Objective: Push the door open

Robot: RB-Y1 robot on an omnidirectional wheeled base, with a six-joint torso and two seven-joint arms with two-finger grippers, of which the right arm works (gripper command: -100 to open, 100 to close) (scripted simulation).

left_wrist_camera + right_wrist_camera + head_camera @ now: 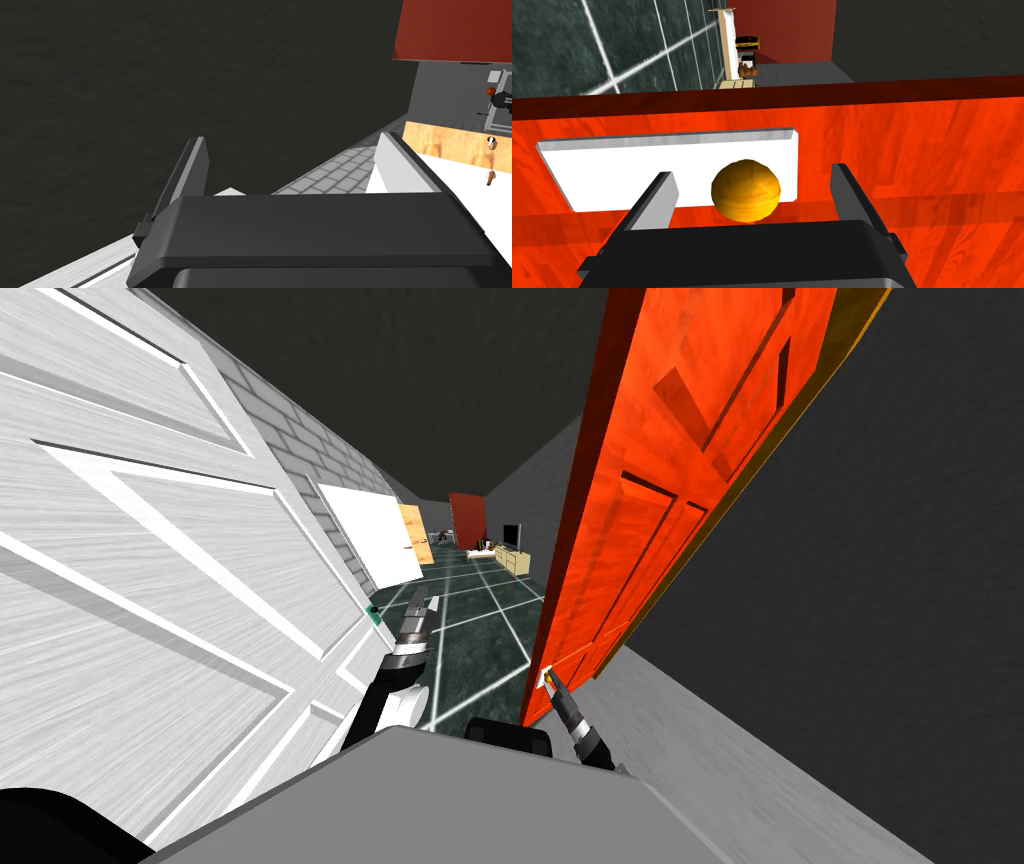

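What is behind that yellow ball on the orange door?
A white plate fixed flat on the orange door sits right behind the yellow knob. The knob covers part of the plate near one end, so how it joins there is hidden.

Your orange-red door (912, 150), at one o'clock, shows wood grain with a slight sheen. Its plate (637, 165) is smooth, plain white, and the knob (746, 192) on it looks like polished, golden grained wood. At nine o'clock the white door (150, 588) has a brushed, streaky finish beside a grey brick wall (310, 453). The floor (480, 628) at twelve reads as dark green marbled tile.
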